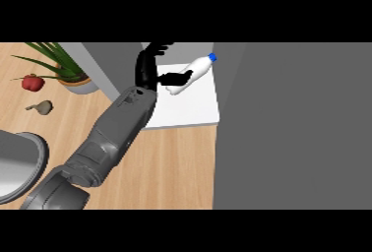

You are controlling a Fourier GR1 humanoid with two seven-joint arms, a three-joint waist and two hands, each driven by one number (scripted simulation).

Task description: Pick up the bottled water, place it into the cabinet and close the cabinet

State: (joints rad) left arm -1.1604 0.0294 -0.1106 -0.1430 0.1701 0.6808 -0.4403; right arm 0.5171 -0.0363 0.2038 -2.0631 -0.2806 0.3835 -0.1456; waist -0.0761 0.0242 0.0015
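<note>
The bottled water (198,68), white with a blue cap, lies tilted on the white shelf (190,109) inside the open cabinet, cap pointing up and right. My left hand (147,69) reaches in from the lower left on a long grey forearm. Its fingers (155,49) stretch upward, away from the bottle, while its thumb (175,78) lies against the bottle's lower end. No finger curls round the bottle. My right hand does not show.
A large grey cabinet panel (291,128) fills the right half. A grey wall (109,64) borders the shelf's left side. On the wooden counter at left stand a potted plant (67,74), a red vegetable (31,82), a small beige item (41,107) and a round grey vessel (15,167).
</note>
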